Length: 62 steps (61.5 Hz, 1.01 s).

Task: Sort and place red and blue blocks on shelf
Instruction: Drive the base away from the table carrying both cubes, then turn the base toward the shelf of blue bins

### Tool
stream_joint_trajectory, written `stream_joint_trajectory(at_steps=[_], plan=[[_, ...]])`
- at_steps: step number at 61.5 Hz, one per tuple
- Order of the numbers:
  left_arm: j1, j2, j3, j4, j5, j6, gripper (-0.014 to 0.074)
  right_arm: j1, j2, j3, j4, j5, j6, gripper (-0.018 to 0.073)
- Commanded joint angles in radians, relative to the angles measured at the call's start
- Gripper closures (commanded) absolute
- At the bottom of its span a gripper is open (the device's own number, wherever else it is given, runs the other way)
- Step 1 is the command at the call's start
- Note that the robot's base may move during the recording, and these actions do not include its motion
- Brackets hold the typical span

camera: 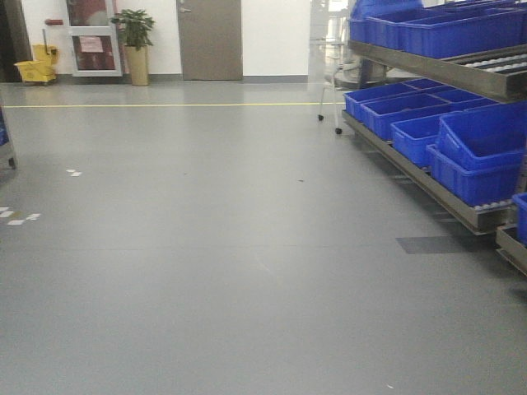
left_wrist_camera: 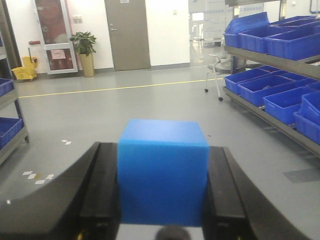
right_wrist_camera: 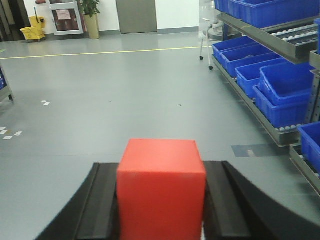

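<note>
Bases cropped — left end effector (left_wrist_camera: 163,152) clamps blue block (left_wrist_camera: 163,175), right end effector (right_wrist_camera: 161,170) red block (right_wrist_camera: 161,192).

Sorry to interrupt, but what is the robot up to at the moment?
The robot holds one block per arm: its left claw is shut on the blue block, its right claw on the red block. It is on open floor, the shelf with blue bins off to its right. Neither is placed yet.

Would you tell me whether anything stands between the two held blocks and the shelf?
Nothing visible does: bare floor lies between the red block, the blue block and the shelf on the right. The shelf's tiers are crowded with blue bins, though; only an upper roller track shows free.
</note>
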Motion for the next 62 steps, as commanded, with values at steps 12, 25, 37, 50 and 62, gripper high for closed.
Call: stream_joint_trajectory(at_steps=[12,25,37,50,62], plan=[[0.001,0.009,-0.028,-0.006,-0.088,-0.002,0.0471,-0.006,0.005,-0.028,-0.006,-0.087,-0.007,0.0503],[0.001,0.009,-0.028,-0.006,-0.088,-0.002,0.0471,-0.006,0.005,-0.028,-0.006,-0.087,-0.007,0.0503],[0.001,0.009,-0.028,-0.006,-0.088,-0.002,0.0471,-0.006,0.005,-0.028,-0.006,-0.087,-0.007,0.0503],[0.001,0.009,-0.028,-0.006,-0.088,-0.002,0.0471,-0.006,0.005,-0.028,-0.006,-0.087,-0.007,0.0503],[0.001,0.009,-0.028,-0.006,-0.088,-0.002,0.0471,-0.006,0.005,-0.028,-0.006,-0.087,-0.007,0.0503]])
